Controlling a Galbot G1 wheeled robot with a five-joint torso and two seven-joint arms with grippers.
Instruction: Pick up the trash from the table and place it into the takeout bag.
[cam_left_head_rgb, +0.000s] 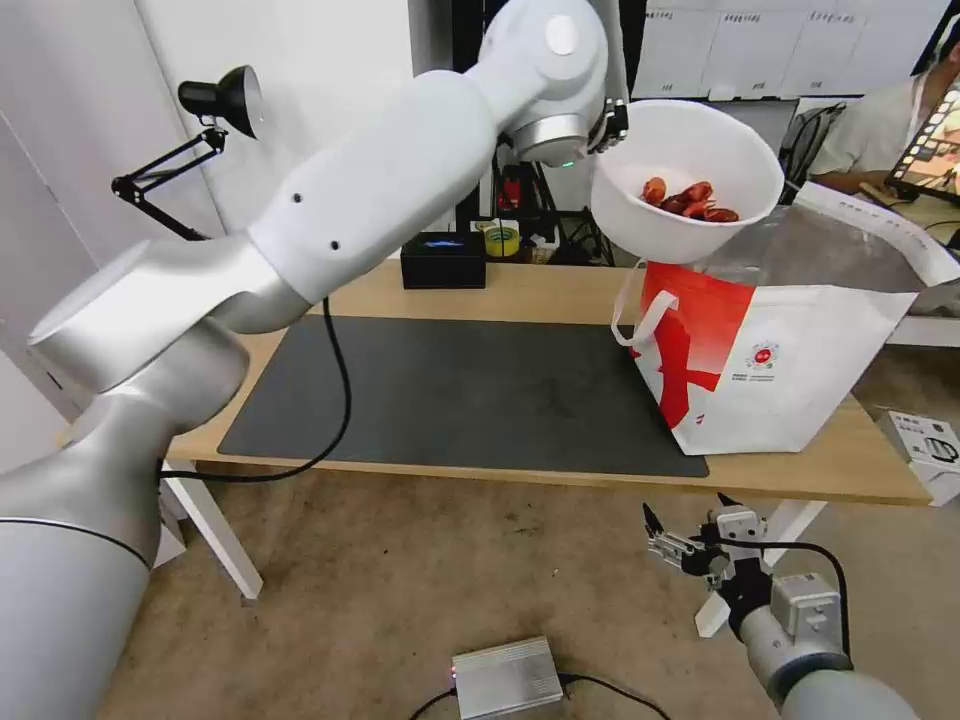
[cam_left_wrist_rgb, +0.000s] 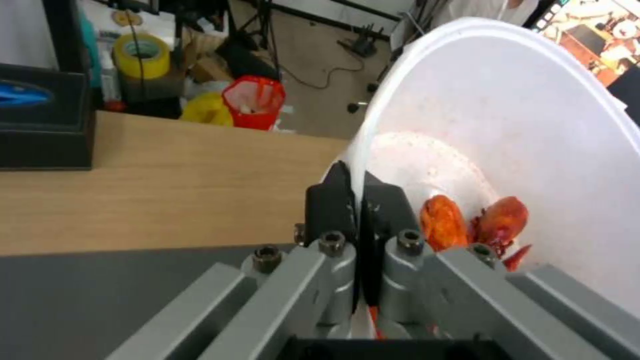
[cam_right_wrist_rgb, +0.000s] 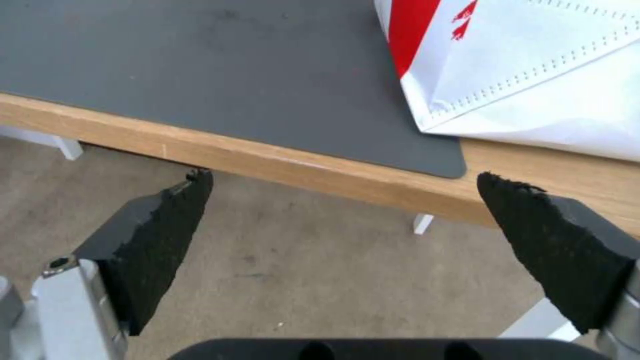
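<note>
My left gripper (cam_left_head_rgb: 612, 128) is shut on the rim of the white round bowl (cam_left_head_rgb: 690, 160), holding it tilted in the air above the open takeout bag (cam_left_head_rgb: 770, 370). Red crawfish shells (cam_left_head_rgb: 690, 200) lie in the bowl's low side. In the left wrist view the gripper (cam_left_wrist_rgb: 357, 195) pinches the bowl's rim (cam_left_wrist_rgb: 480, 100), with shells (cam_left_wrist_rgb: 477, 225) just beside the fingers. The white and red bag stands on the right end of the table (cam_left_head_rgb: 560, 290), partly on the grey mat (cam_left_head_rgb: 460, 390). My right gripper (cam_left_head_rgb: 690, 525) hangs open below the table's front edge, near the bag's corner (cam_right_wrist_rgb: 520, 70).
A black tissue box (cam_left_head_rgb: 443, 259) sits at the table's far edge, with yellow tape (cam_left_head_rgb: 501, 240) behind it. A desk lamp (cam_left_head_rgb: 200, 120) stands at the left. A grey metal box (cam_left_head_rgb: 505, 677) with cable lies on the floor. A person sits at the far right.
</note>
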